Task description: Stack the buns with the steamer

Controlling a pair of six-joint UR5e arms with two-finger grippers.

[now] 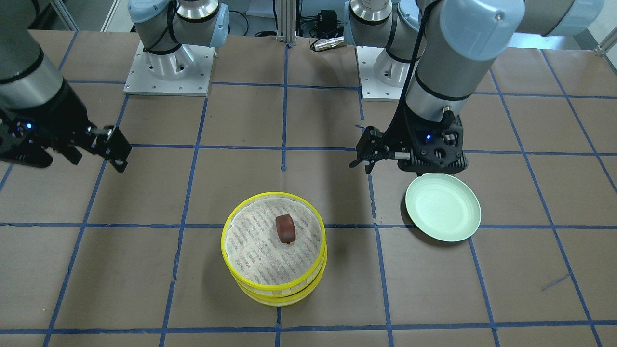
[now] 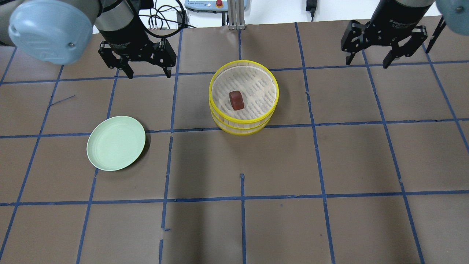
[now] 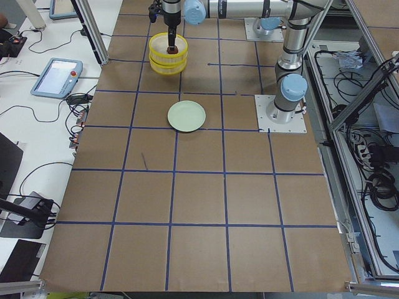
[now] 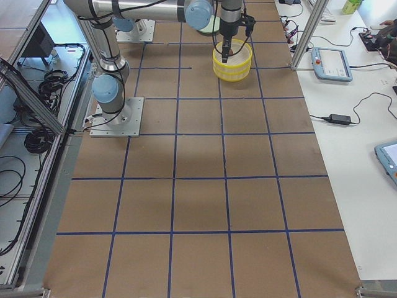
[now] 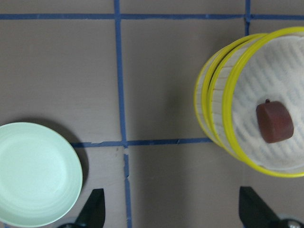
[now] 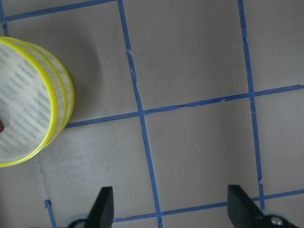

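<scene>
A yellow-rimmed steamer (image 2: 211, 91) of two stacked tiers stands mid-table; it also shows in the front view (image 1: 274, 194) and the left wrist view (image 5: 229, 95). The dark reddish-brown bun (image 2: 236, 100) lies on the woven floor of the top tier, also in the front view (image 1: 286, 228) and the left wrist view (image 5: 274, 122). The white bun is hidden. My left gripper (image 2: 149, 75) is open and empty, between the plate and the steamer. My right gripper (image 2: 367, 63) is open and empty, well off to the steamer's other side.
A pale green plate (image 2: 115, 143) lies bare on the brown table on my left side, also in the front view (image 1: 443, 207) and the left wrist view (image 5: 33, 173). Blue tape lines grid the table. A teach pendant and cables lie beyond the table edges.
</scene>
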